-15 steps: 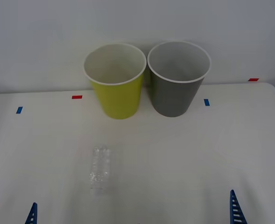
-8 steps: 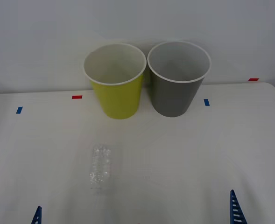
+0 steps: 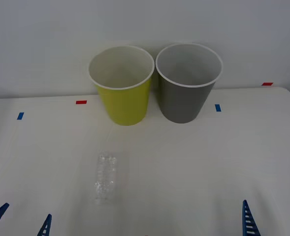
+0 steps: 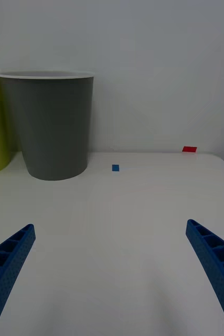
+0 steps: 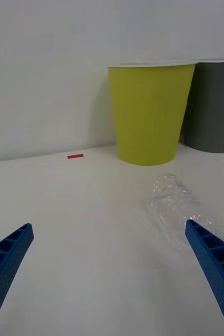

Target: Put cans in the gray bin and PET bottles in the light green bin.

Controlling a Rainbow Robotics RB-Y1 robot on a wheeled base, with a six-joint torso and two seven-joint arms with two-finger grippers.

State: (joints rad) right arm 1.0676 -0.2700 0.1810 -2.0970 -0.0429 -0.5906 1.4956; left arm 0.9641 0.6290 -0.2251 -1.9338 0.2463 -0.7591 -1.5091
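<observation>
Two end effectors sit low in the frame: left end effector [image 3: 20,225] at lower left, fingers spread, nearer the PET bottle [image 3: 106,177], which lies on the surface to its upper right, long axis toward the light green bin [image 3: 122,88]; gray bin [image 3: 187,86] beside it; right end effector [image 3: 272,216] spread, idle at lower right

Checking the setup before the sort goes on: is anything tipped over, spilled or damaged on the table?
Only the PET bottle is off its base: it lies on its side on the table, in front of the light green bin. Nothing looks spilled. That bin and the gray bin stand upright side by side. Both hands, left and right, are open and empty.
</observation>
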